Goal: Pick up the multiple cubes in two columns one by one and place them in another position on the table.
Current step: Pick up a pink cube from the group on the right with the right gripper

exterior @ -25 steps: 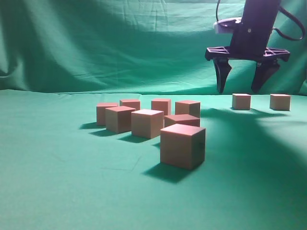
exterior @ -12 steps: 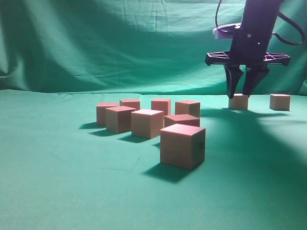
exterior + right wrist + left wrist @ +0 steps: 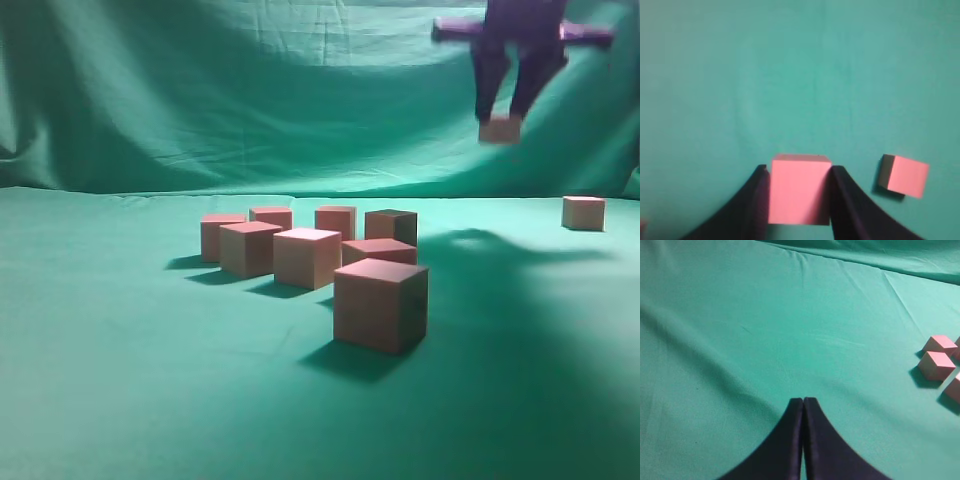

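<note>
My right gripper [image 3: 505,105] is shut on a pink wooden cube [image 3: 499,130] and holds it high above the green table at the upper right; the cube fills the space between the jaws in the right wrist view [image 3: 799,190]. A second cube [image 3: 583,212] rests on the cloth at the far right, also in the right wrist view [image 3: 904,176]. Several cubes stand in two columns in the middle, the nearest one [image 3: 380,304] largest. My left gripper [image 3: 803,402] is shut and empty over bare cloth; it is not in the exterior view.
A green cloth [image 3: 120,350] covers the table and rises as a backdrop behind. The left wrist view shows four cubes at its right edge, the fullest one [image 3: 936,364] casting a shadow. Bare cloth lies left and in front of the columns.
My right gripper came down over the left of the two far-right cubes, shut on it, and lifted it well above the table. The other cubes stayed put.
</note>
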Tool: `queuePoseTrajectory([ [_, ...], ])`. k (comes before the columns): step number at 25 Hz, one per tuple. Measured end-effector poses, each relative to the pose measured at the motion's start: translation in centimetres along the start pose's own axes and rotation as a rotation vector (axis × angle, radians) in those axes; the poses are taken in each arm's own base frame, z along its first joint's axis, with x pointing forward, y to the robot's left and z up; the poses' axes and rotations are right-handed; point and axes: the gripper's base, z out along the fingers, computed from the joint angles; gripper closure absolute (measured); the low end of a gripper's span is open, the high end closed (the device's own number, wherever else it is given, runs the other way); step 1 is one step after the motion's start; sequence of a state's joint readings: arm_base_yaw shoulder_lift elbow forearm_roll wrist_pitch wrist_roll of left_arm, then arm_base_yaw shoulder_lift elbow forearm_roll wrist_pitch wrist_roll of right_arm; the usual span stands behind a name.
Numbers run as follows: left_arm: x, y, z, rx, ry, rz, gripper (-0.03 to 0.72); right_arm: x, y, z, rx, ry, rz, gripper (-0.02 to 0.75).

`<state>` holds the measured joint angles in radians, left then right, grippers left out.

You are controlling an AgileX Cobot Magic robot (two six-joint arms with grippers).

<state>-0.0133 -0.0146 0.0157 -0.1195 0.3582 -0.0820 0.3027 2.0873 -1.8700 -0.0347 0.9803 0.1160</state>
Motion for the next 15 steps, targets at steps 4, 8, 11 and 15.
queuePoseTrajectory([
  [4,0.0,0.0,0.0,0.0,0.0,0.0,0.688,-0.1,2.1,-5.9,-0.029,-0.024,-0.039,0.48],
  [8,0.0,0.0,0.0,0.0,0.0,0.0,0.688,1.2,5.0,-10.6,-0.072,-0.029,-0.101,0.48],
  [11,0.0,0.0,0.0,0.0,0.0,0.0,0.688,2.6,7.5,-13.7,-0.11,-0.033,-0.167,0.48],
  [15,0.0,0.0,0.0,0.0,0.0,0.0,0.688,5.1,11.0,-15.8,-0.161,-0.028,-0.267,0.48],
])
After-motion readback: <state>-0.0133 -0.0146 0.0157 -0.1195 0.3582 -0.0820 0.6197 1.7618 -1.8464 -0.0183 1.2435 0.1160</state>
